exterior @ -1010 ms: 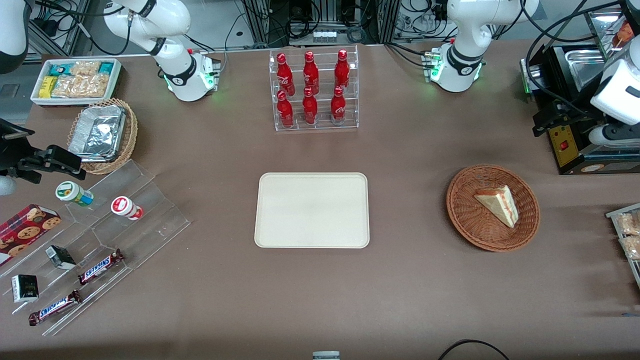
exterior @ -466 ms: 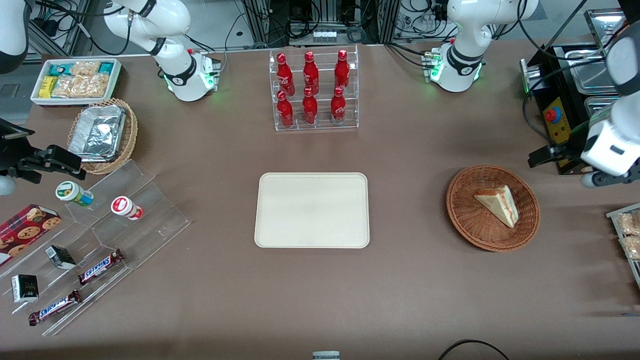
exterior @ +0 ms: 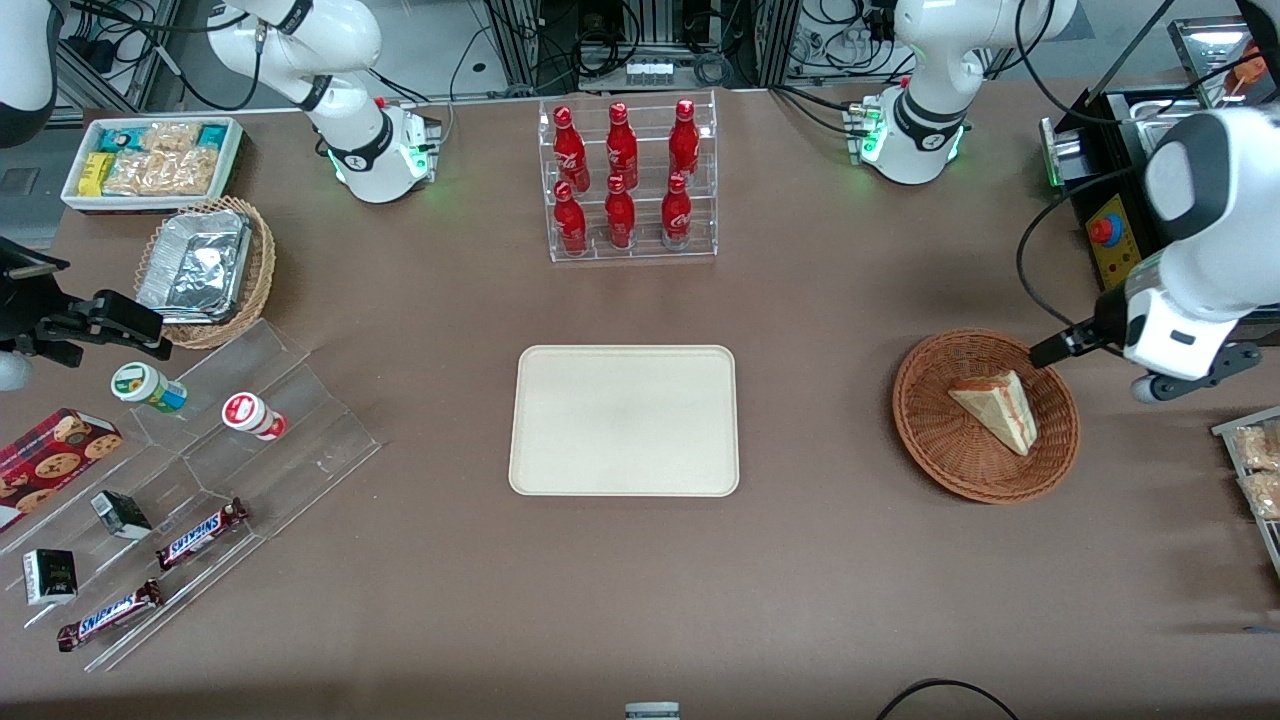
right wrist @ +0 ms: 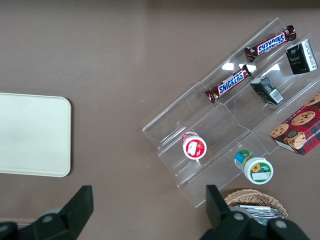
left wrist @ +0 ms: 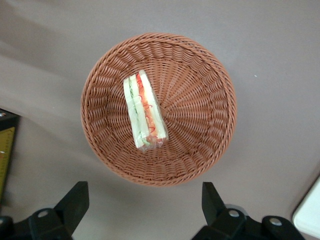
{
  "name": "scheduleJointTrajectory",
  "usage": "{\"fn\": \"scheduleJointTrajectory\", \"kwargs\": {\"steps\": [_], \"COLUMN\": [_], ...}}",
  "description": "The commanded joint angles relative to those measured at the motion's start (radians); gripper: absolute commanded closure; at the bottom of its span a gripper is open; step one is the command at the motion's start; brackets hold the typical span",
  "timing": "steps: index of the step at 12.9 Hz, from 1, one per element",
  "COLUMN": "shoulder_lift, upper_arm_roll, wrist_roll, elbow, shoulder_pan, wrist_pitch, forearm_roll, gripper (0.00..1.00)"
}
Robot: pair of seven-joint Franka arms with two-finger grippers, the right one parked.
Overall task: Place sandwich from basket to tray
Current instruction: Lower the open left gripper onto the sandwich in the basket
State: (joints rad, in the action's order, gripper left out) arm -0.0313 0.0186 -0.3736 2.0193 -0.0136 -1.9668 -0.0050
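Observation:
The sandwich [exterior: 995, 408] is a pale bread wedge with red and green filling, lying in the reddish-brown wicker basket [exterior: 925, 420] toward the working arm's end of the table. The cream tray [exterior: 624, 420] lies flat at the table's middle with nothing on it. My left gripper [exterior: 1058, 346] hovers above the basket's rim, on the side farther from the front camera. In the left wrist view the gripper [left wrist: 144, 206] is open and holds nothing, with the sandwich [left wrist: 144, 112] and basket [left wrist: 200, 115] below it. A tray corner [left wrist: 310, 215] shows there too.
A black control box with a red button [exterior: 1110, 240] stands beside the basket. A clear rack of red bottles [exterior: 628, 180] stands farther from the front camera than the tray. Packaged snacks [exterior: 1255, 470] lie near the basket. An acrylic step stand with snacks [exterior: 200, 470] is toward the parked arm's end.
My left arm has come down toward the basket, and the gripper now hovers at the basket's rim. The sandwich, basket and tray have not moved.

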Motion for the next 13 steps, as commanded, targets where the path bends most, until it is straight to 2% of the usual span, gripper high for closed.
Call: {"fn": "scheduleJointTrajectory", "kwargs": {"steps": [1, 5, 13], "shoulder_lift": [-0.021, -0.074, -0.217], "upper_arm_roll": [-0.003, -0.003, -0.003], "wrist_roll": [-0.048, -0.152, -0.254], "elbow": [0.067, 0.185, 0.191], "shoulder_pan": [-0.005, -0.028, -0.022], "wrist_pitch": [-0.101, -0.331, -0.469], "forearm_roll": [-0.009, -0.01, -0.007], "gripper": [0.0, 0.0, 0.0]}}
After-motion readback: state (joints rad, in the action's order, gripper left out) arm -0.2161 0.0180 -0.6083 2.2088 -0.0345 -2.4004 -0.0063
